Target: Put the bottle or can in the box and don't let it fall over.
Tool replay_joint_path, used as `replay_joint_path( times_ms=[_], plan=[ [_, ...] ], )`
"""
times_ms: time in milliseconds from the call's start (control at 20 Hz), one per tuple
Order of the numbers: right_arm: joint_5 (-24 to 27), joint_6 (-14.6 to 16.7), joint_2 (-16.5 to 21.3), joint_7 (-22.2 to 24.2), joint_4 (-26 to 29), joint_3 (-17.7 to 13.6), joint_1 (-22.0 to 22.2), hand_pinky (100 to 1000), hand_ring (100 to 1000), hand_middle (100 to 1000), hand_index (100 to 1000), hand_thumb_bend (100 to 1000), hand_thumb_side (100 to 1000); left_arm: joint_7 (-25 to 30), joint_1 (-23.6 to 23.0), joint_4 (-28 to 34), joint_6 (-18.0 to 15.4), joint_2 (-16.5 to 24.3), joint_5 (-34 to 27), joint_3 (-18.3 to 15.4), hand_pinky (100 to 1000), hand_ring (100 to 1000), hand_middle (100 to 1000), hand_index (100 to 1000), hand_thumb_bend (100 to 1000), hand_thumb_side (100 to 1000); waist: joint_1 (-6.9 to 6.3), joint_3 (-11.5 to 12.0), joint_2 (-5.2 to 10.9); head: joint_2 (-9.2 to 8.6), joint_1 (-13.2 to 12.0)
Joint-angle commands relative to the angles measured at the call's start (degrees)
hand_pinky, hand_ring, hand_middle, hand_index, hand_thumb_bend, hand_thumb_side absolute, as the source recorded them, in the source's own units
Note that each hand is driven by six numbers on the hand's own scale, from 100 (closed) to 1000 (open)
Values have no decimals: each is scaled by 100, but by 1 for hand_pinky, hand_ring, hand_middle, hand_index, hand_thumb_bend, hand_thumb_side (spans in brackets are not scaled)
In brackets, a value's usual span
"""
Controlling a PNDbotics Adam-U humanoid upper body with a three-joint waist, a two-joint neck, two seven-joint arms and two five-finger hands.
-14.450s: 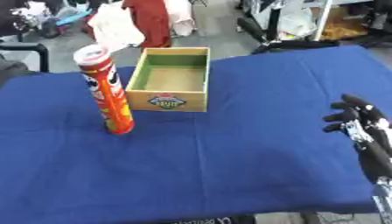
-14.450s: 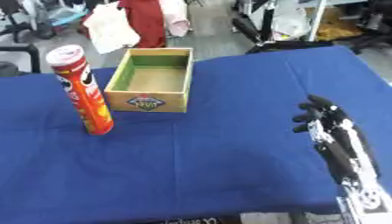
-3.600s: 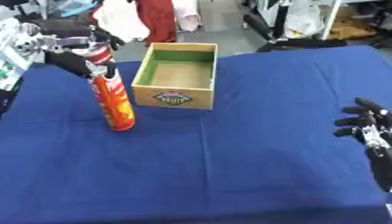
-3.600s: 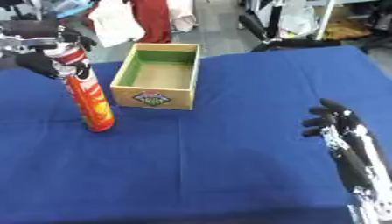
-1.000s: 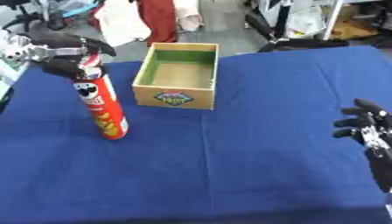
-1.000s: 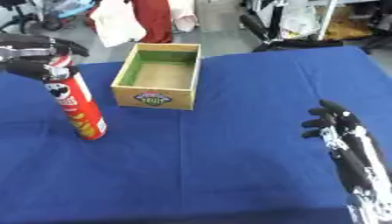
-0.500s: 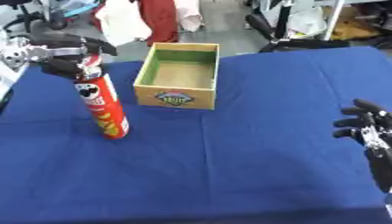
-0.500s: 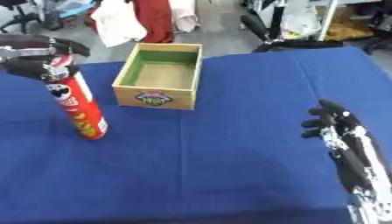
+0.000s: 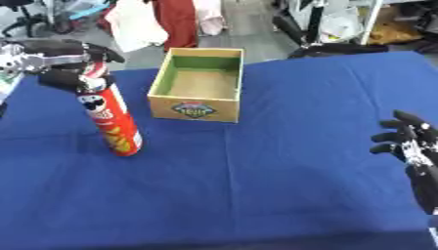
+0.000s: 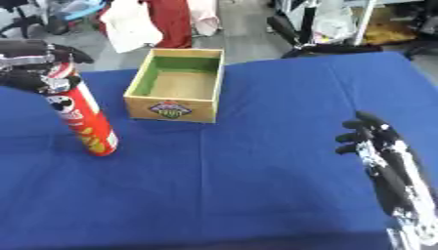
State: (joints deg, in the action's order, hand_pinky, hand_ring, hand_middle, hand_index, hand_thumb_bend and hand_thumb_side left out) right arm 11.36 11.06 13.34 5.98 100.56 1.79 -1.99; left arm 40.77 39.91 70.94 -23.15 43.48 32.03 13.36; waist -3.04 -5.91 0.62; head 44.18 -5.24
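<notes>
A tall red chip can (image 9: 111, 119) stands tilted on the blue table (image 9: 256, 180) at the left, its foot about at the cloth and its top leaning left. My left hand (image 9: 68, 61) is shut on the can's top, its fingers curled round the lid. The open wooden box (image 9: 198, 83) with a green inside sits to the right of the can, empty. My right hand (image 10: 372, 139) rests open at the right edge, fingers up, far from both.
Beyond the table's far edge are hanging clothes (image 9: 137, 24), chair legs and other clutter on the floor. The blue cloth stretches bare between the box and my right hand.
The can has tilted a little more and shifted slightly left with my left hand on its top. The right hand has not moved.
</notes>
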Motion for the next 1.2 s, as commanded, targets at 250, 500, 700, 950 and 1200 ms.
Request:
replay_joint_path(
  times_ms=[250,500,700,950,1200],
  plan=[
    [30,-2,66,-5,49,-23,-50,558,638,688,837,100,463,849,-23,39,-649,143,-159,48,441,537,640,930,100,292,16,6,37,-43,9],
    [28,0,65,-7,42,-21,-50,558,638,688,837,100,463,922,29,110,-644,122,-502,41,267,413,537,888,100,270,16,0,40,-34,23],
    [30,1,62,-20,38,-30,-54,559,638,688,837,100,464,939,59,249,-624,156,-772,34,209,383,509,872,100,263,10,2,38,-25,4],
    [29,-4,65,-32,35,-31,-57,558,638,688,837,100,466,915,214,472,-607,183,-1126,2,144,347,477,853,100,251,9,6,38,-66,42],
    [27,-5,71,-26,32,-23,-47,558,638,688,837,100,467,856,501,657,-547,250,-1502,-91,117,332,470,849,100,245,0,6,63,-61,48]
  ],
)
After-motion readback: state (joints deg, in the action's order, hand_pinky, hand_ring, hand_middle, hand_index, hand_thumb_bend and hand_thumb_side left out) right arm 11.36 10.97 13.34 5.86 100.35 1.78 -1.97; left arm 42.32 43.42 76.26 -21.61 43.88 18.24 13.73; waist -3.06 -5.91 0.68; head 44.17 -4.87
